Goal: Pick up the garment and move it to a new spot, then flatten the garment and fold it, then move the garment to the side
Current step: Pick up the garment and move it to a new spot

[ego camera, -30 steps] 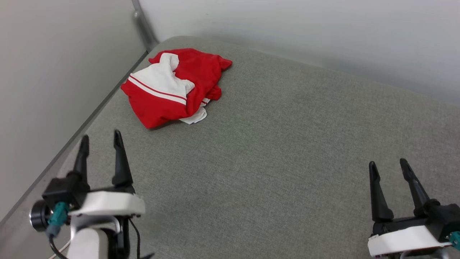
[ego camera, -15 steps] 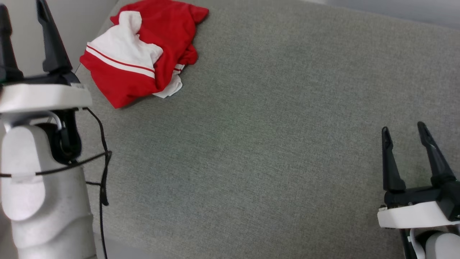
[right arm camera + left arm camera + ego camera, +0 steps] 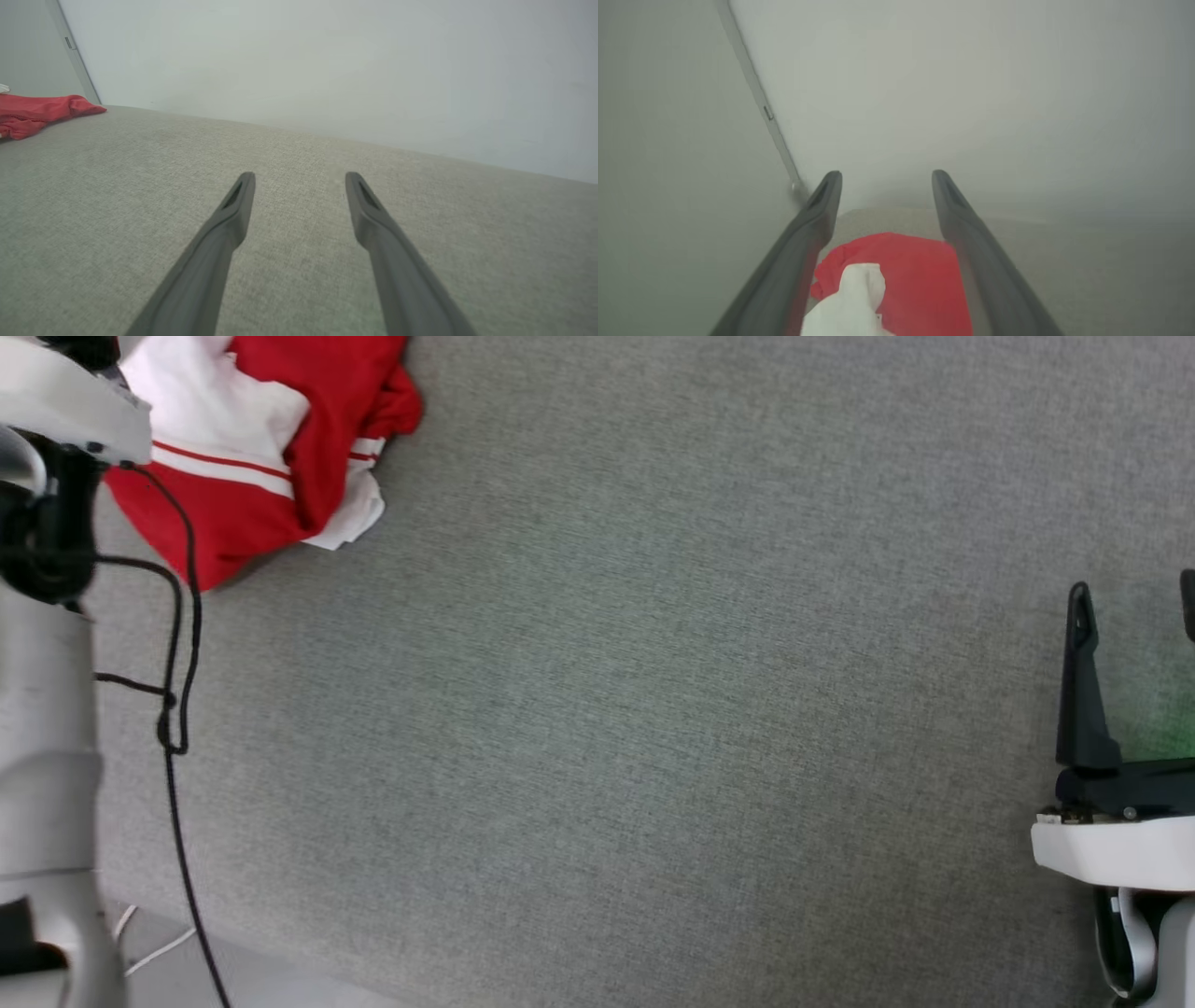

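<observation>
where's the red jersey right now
The garment lies crumpled at the head view's upper left, on the grey padded surface near the wall corner; in the left wrist view it shows between the fingers of the open left gripper.

Head cam looks steeply down on grey fabric surface (image 3: 653, 709), garment (image 3: 252, 504) at its top-left. L wrist cam is close above garment, facing wall (image 3: 971, 93). R wrist cam is low, well away from garment, same wall. All 3 share garment.

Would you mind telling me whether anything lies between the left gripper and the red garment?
Nothing visible does: the left gripper is open, and the garment lies framed between its fingers on the grey surface.
</observation>
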You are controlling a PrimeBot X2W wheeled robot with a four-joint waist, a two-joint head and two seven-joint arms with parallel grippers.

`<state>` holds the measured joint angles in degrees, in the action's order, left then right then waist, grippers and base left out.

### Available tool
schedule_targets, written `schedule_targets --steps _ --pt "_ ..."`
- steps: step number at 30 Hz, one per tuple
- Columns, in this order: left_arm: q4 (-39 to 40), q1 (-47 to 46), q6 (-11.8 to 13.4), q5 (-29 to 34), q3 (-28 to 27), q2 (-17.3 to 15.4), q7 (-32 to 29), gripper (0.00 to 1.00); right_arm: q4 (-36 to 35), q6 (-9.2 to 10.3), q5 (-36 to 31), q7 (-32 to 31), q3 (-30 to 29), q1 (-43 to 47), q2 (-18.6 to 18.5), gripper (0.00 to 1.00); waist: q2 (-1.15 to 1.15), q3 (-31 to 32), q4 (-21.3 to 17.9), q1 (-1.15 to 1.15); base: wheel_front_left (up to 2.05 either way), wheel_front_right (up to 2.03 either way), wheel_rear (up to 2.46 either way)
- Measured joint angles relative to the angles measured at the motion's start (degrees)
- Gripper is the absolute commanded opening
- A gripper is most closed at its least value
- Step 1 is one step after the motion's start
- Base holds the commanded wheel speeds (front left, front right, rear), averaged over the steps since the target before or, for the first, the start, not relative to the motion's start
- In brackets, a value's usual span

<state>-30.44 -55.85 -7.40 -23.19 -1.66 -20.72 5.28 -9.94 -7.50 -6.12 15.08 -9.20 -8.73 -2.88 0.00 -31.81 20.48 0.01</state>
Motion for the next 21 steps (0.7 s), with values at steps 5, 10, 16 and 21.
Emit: schedule_targets --steps 5,10,16,21 --pt "-2.0 -1.7 0.0 -10.1 7.7 -6.5 -16.1 1.0 -1.4 0.0 0.0 0.0 0.1 -0.7 0.0 1.0 0.0 -2.1 -1.2 0.0 0.0 0.0 0.0" --pt "-1.6 -2.2 0.0 -16.6 14.0 -11.8 -31.0 1.0 -2.2 0.0 -0.4 0.0 0.1 -1.3 0.0 1.0 0.0 -4.1 -1.9 0.0 0.0 0.0 0.0" --pt "-2.5 -2.7 0.0 -24.9 18.5 -13.1 -45.7 1.0 -2.9 -0.01 -0.5 0.0 0.6 -2.6 0.0 1.0 0.0 -6.3 -3.0 0.0 0.0 0.0 0.0" --pt "-4.6 -3.1 0.0 -25.3 23.1 -14.5 -51.9 1.0 -2.8 -0.01 -0.5 0.1 0.9 -3.3 0.0 1.0 0.0 -7.6 -4.0 -0.01 0.0 0.0 0.0"
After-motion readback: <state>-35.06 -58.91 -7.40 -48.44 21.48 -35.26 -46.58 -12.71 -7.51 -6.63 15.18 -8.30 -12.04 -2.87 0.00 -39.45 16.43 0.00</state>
